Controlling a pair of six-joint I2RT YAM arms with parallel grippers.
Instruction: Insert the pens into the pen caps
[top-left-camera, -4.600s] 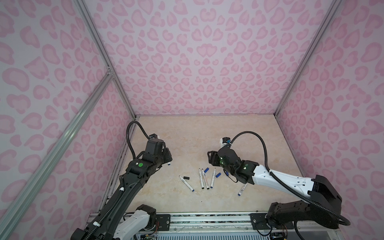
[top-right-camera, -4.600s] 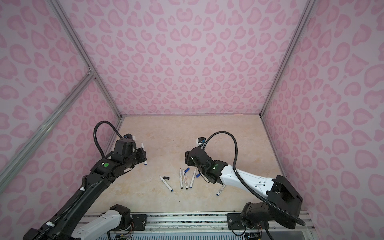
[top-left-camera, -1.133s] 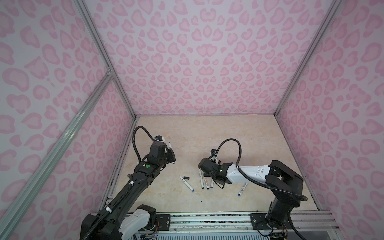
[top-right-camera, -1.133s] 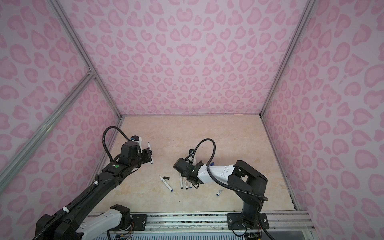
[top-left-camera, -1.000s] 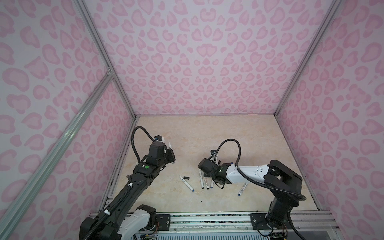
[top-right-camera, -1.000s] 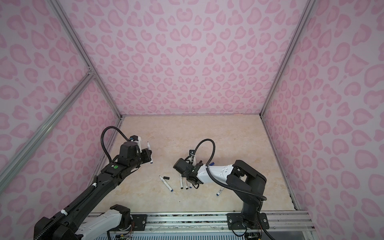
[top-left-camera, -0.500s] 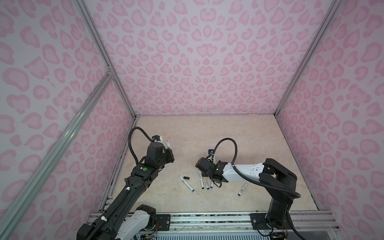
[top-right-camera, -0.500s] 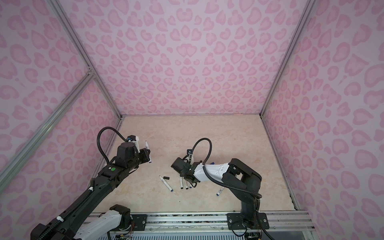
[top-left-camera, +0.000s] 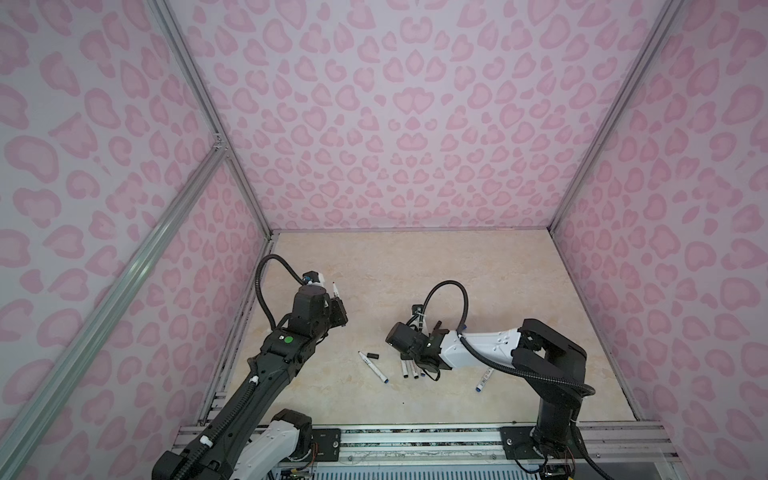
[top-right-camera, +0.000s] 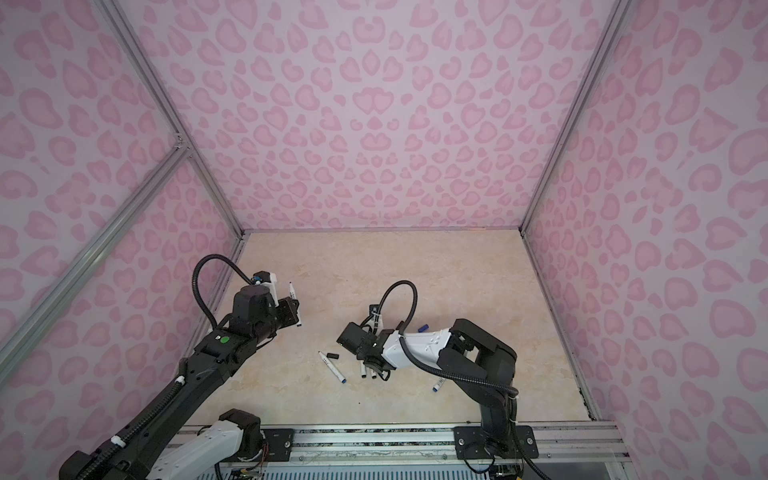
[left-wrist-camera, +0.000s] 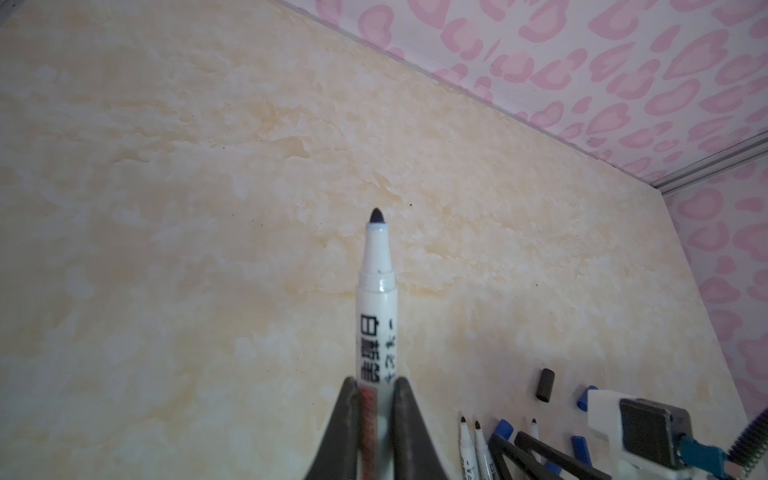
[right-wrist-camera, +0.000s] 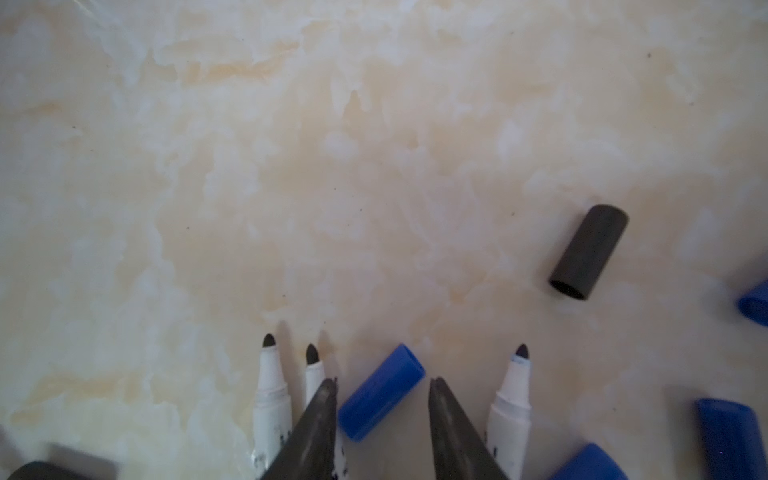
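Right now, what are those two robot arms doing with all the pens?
They are putting caps on pens. The left gripper is shut on one uncapped pen, holding it up off the table. The right gripper is down among the loose pens with its jaws open on either side of a blue cap lying on the table, not pinching it yet. A black cap lies nearby.

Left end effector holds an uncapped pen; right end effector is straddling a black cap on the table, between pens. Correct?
One error: the right end effector straddles a blue cap, not a black one. The black cap lies apart from it, untouched, as the right wrist view shows. The left end effector does hold an uncapped pen.
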